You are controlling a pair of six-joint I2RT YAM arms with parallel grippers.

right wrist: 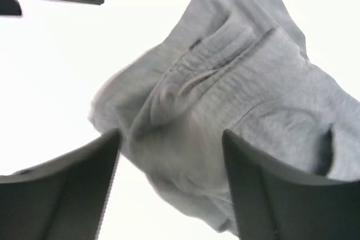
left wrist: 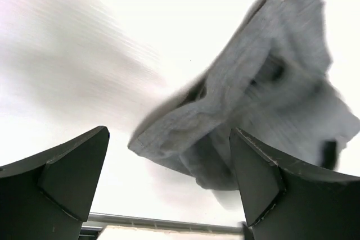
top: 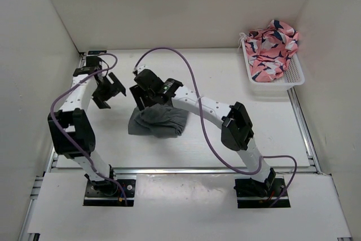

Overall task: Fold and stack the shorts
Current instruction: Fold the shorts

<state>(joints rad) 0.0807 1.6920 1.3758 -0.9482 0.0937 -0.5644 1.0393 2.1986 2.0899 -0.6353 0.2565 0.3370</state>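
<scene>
The grey shorts (top: pixel 159 122) lie in a rumpled, part-folded heap mid-tabletop (top: pixel 225 77), with the gathered waistband bunched on top and the edges uneven. The right claw (top: pixel 144 101) hovers over their far-left corner, fingers spread wide and gripping nothing. The left claw (top: pixel 110 91) hangs just left of them, likewise spread and empty. White tabletop shows all round the heap; a basket (top: pixel 294 77) of pink patterned cloth (top: pixel 273 46) stands well apart, far right.

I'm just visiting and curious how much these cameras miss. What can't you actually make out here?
Top view: the right gripper hides the far edge of the shorts.
Left wrist view: the shorts are blurred and cut off at the right edge.
Right wrist view: the fingers hide the shorts' lower part.
Top view: the crumpled pink cloth in the basket is too small to identify.
</scene>
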